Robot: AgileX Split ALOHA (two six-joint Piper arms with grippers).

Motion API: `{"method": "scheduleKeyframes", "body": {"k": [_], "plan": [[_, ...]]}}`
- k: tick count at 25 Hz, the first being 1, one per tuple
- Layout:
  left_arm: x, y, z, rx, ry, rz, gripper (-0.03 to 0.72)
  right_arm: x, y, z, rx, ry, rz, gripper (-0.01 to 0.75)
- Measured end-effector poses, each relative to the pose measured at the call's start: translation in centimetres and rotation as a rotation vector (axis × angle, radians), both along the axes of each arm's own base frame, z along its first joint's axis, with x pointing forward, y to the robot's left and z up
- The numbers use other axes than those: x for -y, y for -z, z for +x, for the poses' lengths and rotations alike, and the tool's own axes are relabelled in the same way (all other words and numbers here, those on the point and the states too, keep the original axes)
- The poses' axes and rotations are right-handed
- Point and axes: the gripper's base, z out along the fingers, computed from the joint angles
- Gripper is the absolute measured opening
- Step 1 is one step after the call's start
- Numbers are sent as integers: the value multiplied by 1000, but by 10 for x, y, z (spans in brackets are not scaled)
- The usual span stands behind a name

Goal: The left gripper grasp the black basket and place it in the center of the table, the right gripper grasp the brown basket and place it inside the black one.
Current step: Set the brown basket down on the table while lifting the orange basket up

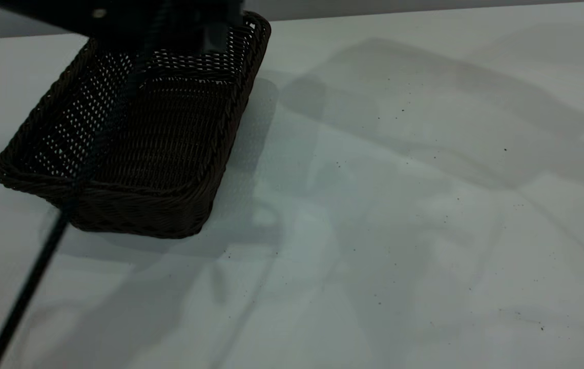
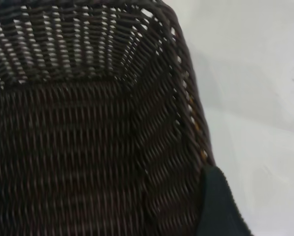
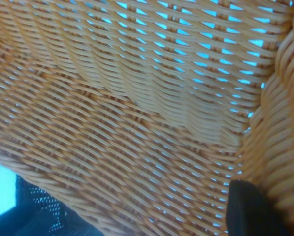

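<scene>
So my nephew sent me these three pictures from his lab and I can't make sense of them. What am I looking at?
It is a two-armed robot at a white table. The wide picture comes from a camera outside the rig; the other two come from cameras on the arms' wrists. A black basket sits at the table's left, with the dark left arm over it. The left wrist picture looks into it, one black finger at its rim. The right wrist picture is filled by a brown basket, again with a finger at its rim. Whether either is truly gripped, I can't tell.

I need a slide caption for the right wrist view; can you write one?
Right wrist close-up: the brown basket fills the frame, one black fingertip beside its braided rim.
</scene>
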Motion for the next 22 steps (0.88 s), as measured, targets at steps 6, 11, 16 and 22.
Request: {"method": "scheduleKeyframes", "body": {"k": [6,11,16,22], "plan": [[10,26,14,-51,-15,34,344,0,-3,1,7,2,4,108],[13,47,22,-71,-35,80,344,0,-3,1,9,3,4,108],[16,61,28,-94,-37,102,344,0,-3,1,10,4,5,108],[21,77,29,-143,-9,112,318,0,-3,1,12,6,7,108]]}}
